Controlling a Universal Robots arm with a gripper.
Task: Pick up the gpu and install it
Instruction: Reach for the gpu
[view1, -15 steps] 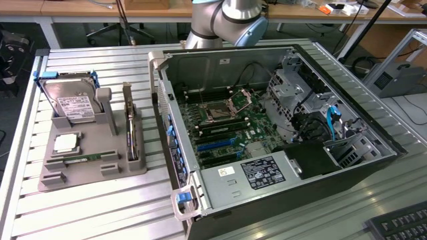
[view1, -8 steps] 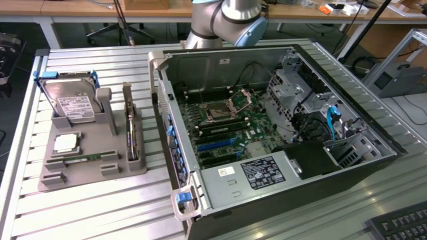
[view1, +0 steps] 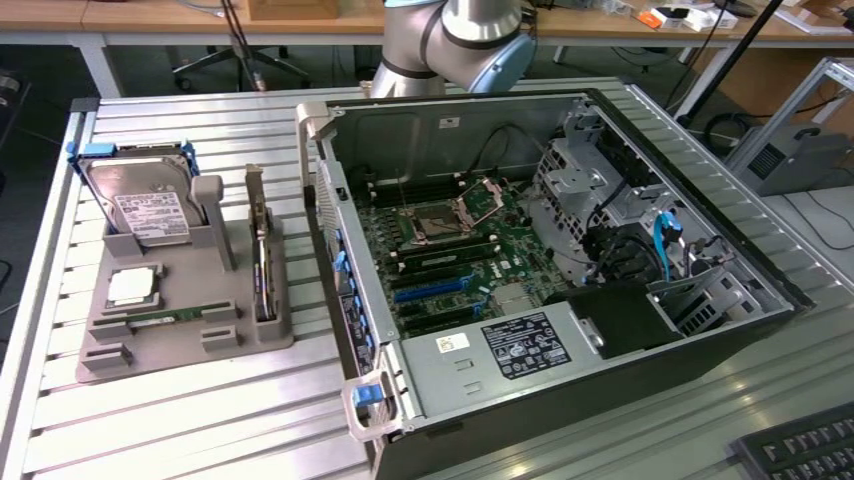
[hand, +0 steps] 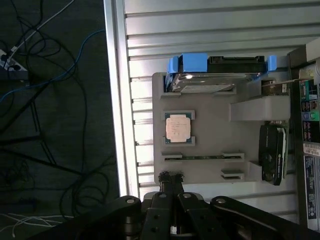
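Step in hand: approach to pick-up. Nothing grasped, nothing installed yet.

Pincer (hand: 170, 177): fingers together, empty. In the wrist view it hangs above the edge of the grey holder (hand: 210, 135), near the memory stick (hand: 202, 156) and well apart from the gpu (hand: 272, 150).

Gpu: stands on its long edge in a slot of the holder, on the side facing the computer case (view1: 441, 120). Black cooler face and green board edge are visible. It is not touched.

Other items in the holder are 1 hard drive (hand: 207, 86) with blue rails, upright at the far end, and 1 processor chip (hand: 177, 127) lying flat. The holder sits on the ribbed metal counter (view1: 200, 420), just beside the case.

Case: side panel off, motherboard (view1: 454, 250) exposed, with blue expansion slots (view1: 427, 290) empty on the side towards the holder.

Judgement: a grasp here calls for the fingers parted and the pincer shifted across the holder towards the case, lined up with the card's thin top edge. The slot walls sit close beside the card, so sideways error looks costly.
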